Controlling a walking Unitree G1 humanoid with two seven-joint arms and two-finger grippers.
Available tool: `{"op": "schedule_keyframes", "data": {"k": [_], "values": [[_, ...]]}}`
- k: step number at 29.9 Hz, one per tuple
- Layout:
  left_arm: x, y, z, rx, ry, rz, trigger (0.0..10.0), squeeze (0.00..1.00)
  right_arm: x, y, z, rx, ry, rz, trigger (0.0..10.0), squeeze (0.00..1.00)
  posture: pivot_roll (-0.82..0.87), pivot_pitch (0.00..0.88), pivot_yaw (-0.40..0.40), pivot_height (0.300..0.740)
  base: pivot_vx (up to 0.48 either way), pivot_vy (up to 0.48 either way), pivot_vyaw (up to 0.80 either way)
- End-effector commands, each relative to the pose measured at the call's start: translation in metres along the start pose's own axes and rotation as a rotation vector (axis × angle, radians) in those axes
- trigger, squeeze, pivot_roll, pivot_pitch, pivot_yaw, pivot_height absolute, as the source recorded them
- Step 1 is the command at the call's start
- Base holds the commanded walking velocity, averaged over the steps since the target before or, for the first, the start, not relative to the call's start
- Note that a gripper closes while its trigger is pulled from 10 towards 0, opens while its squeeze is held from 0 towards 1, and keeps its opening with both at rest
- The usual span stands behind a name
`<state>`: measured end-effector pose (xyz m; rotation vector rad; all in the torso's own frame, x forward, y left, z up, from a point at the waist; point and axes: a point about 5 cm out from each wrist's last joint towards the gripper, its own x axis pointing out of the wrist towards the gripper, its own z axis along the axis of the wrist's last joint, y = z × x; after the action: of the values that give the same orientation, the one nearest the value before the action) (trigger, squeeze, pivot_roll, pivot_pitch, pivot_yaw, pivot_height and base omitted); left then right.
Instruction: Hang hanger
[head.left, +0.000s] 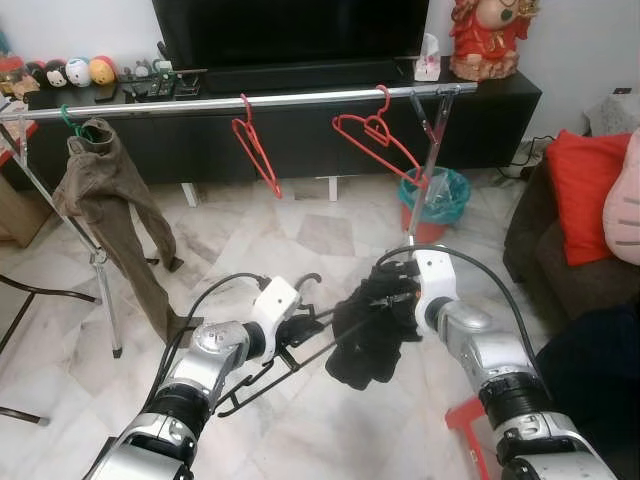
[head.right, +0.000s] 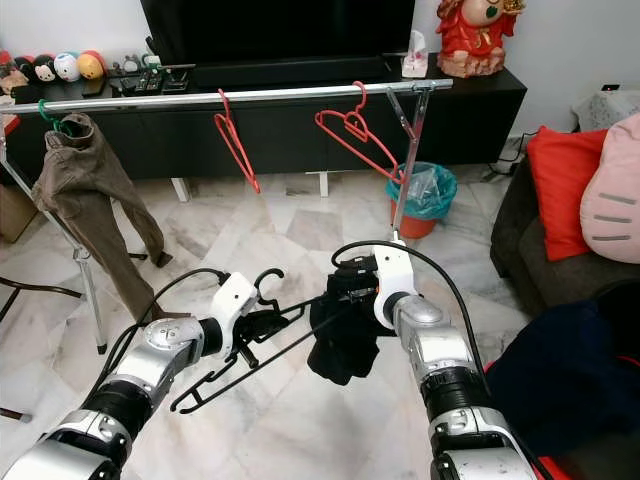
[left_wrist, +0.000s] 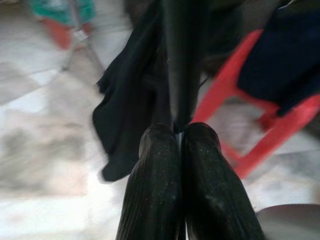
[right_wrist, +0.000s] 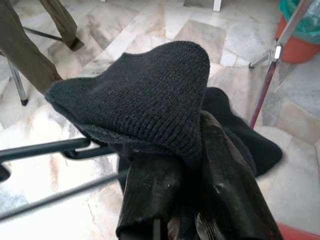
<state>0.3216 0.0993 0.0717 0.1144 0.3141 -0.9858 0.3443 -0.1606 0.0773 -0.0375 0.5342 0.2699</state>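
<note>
The left gripper (head.left: 296, 322) is clenched on the black hanger (head.left: 285, 362), its fingers (left_wrist: 200, 190) pressed together around the frame and holding it low over the marble floor (head.left: 330, 240) in front of the robot. The right gripper (head.left: 392, 292) is pinched on the black knitted garment (head.left: 370, 335), which is draped over the hanger's far end and hangs in a bunch between the two arms. Beyond them the silver clothes rail (head.left: 300, 100) carries two red hangers (head.left: 375, 135) and brown trousers (head.left: 110, 200) on a green hanger, with a teal-lined bin (head.left: 435, 200) by its right leg.
</note>
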Motion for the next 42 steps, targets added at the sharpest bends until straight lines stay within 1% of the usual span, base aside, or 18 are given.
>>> {"op": "schedule_keyframes", "data": {"k": [1, 2, 5, 7, 9, 11, 13, 14, 15, 18, 19, 25, 26, 27, 32, 38, 40, 42], "values": [[-0.001, -0.006, 0.009, 0.006, -0.049, -0.085, 10.0, 0.0, -0.001, -0.003, -0.001, -0.019, 0.0, -0.008, 10.0, 0.0, -0.05, 0.024, 0.046, 0.74, 0.0, 0.0, 0.0], [-0.003, -0.011, 0.008, 0.012, -0.038, -0.155, 10.0, 0.0, -0.001, -0.006, -0.004, -0.04, 0.014, -0.019, 10.0, 0.0, -0.05, 0.025, 0.046, 0.74, 0.0, 0.0, 0.0], [-0.005, -0.014, 0.007, 0.02, -0.022, -0.194, 10.0, 0.0, -0.001, -0.008, -0.007, -0.047, 0.024, -0.027, 10.0, 0.0, -0.05, 0.025, 0.046, 0.74, 0.0, 0.0, 0.0], [-0.006, -0.005, 0.01, 0.067, -0.021, -0.111, 10.0, 0.0, -0.001, -0.011, -0.009, -0.039, 0.034, -0.03, 10.0, 0.0, -0.05, 0.025, 0.046, 0.74, 0.0, 0.0, 0.0], [-0.007, 0.002, 0.01, 0.08, -0.006, -0.048, 10.0, 0.0, -0.001, -0.012, -0.009, -0.041, 0.037, -0.034, 10.0, 0.0, -0.05, 0.027, 0.045, 0.74, 0.0, 0.0, 0.0], [-0.01, 0.006, 0.009, 0.082, 0.016, -0.036, 10.0, 0.0, -0.001, -0.013, -0.009, -0.039, 0.037, -0.037, 10.0, 0.0, -0.05, 0.027, 0.046, 0.74, 0.0, 0.0, 0.0], [-0.015, 0.003, 0.009, 0.107, 0.045, -0.086, 10.0, 0.0, -0.002, -0.014, -0.009, -0.038, 0.037, -0.045, 10.0, 0.0, -0.05, 0.028, 0.046, 0.74, 0.0, 0.0, 0.0], [-0.016, 0.003, 0.008, 0.117, 0.052, -0.08, 10.0, 0.0, -0.002, -0.015, -0.009, -0.039, 0.036, -0.046, 10.0, 0.0, -0.05, 0.028, 0.047, 0.74, 0.0, 0.0, 0.0], [-0.017, 0.008, 0.008, 0.129, 0.065, -0.025, 10.0, 0.0, -0.001, -0.015, -0.009, -0.037, 0.035, -0.046, 10.0, 0.0, -0.05, 0.028, 0.047, 0.74, 0.0, 0.0, 0.0], [-0.015, 0.014, 0.007, 0.118, 0.066, 0.049, 10.0, 0.0, 0.0, -0.011, -0.005, -0.034, 0.025, -0.036, 10.0, 0.0, -0.05, 0.028, 0.046, 0.74, 0.0, 0.0, 0.0], [-0.015, 0.014, 0.007, 0.118, 0.066, 0.049, 10.0, 0.0, 0.0, -0.011, -0.005, -0.034, 0.025, -0.036, 10.0, 0.0, -0.05, 0.028, 0.046, 0.74, 0.0, 0.0, 0.0], [-0.009, 0.005, 0.006, 0.101, 0.055, 0.016, 10.0, 0.0, -0.001, -0.001, 0.014, -0.021, -0.032, -0.005, 10.0, 0.0, -0.05, 0.027, 0.047, 0.74, 0.0, 0.0, 0.0], [-0.006, 0.004, 0.006, 0.1, 0.05, 0.026, 10.0, 0.0, -0.002, 0.004, 0.02, -0.006, -0.05, 0.008, 10.0, 0.0, -0.05, 0.027, 0.046, 0.74, 0.0, 0.0, 0.0], [-0.006, 0.004, 0.006, 0.1, 0.05, 0.026, 10.0, 0.0, -0.002, 0.004, 0.02, -0.006, -0.05, 0.008, 10.0, 0.0, -0.05, 0.027, 0.046, 0.74, 0.0, 0.0, 0.0], [0.001, 0.007, 0.012, 0.108, 0.029, 0.096, 10.0, 0.0, -0.007, 0.019, 0.033, 0.021, -0.07, 0.029, 10.0, 0.0, -0.06, 0.026, 0.046, 0.74, 0.0, 0.0, 0.0], [0.004, 0.003, 0.011, 0.127, 0.039, 0.077, 10.0, 0.0, -0.012, 0.04, 0.041, 0.093, -0.106, 0.082, 10.0, 0.0, -0.06, 0.025, 0.046, 0.74, 0.0, 0.0, 0.0], [0.005, 0.003, 0.011, 0.143, 0.048, 0.099, 10.0, 0.0, -0.016, 0.047, 0.044, 0.132, -0.116, 0.091, 10.0, 0.0, -0.05, 0.026, 0.046, 0.74, 0.0, 0.0, 0.0], [0.007, 0.006, 0.012, 0.144, 0.047, 0.151, 10.0, 0.0, -0.019, 0.05, 0.044, 0.132, -0.114, 0.075, 10.0, 0.0, -0.05, 0.024, 0.043, 0.74, 0.0, 0.0, 0.0]]}}
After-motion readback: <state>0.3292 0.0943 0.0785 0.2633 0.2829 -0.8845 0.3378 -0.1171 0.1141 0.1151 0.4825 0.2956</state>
